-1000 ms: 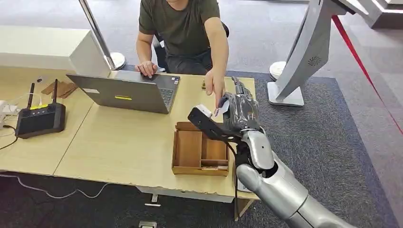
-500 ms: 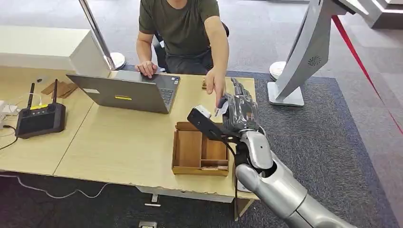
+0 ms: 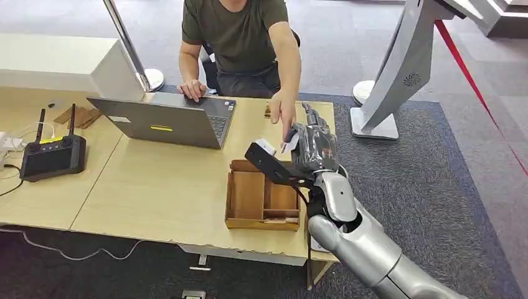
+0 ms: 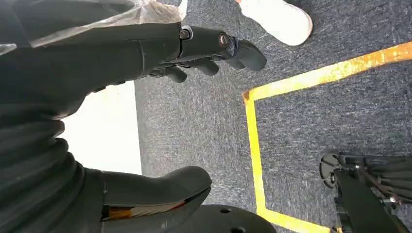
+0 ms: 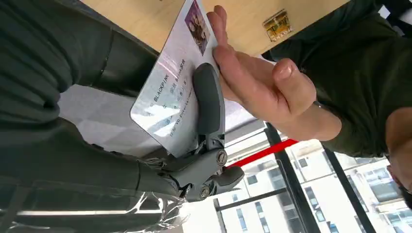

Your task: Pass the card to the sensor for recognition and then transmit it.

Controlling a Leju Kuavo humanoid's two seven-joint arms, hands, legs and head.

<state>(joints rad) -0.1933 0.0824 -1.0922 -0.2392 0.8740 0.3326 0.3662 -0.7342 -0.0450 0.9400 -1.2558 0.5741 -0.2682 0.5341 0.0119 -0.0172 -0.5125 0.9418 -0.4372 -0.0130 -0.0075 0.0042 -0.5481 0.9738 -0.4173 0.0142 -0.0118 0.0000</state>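
While pinched in right hand [image 5: 194, 160], card [image 5: 170, 97]

The right hand [image 3: 311, 148] has stayed almost still, keeping the card [image 3: 289, 142] with it. The person's hand [image 3: 283, 115] has stayed almost still too, fingertips still on the card.

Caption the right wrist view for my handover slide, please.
The robot's right hand holds up a white card as a person's hand takes hold of its far edge.
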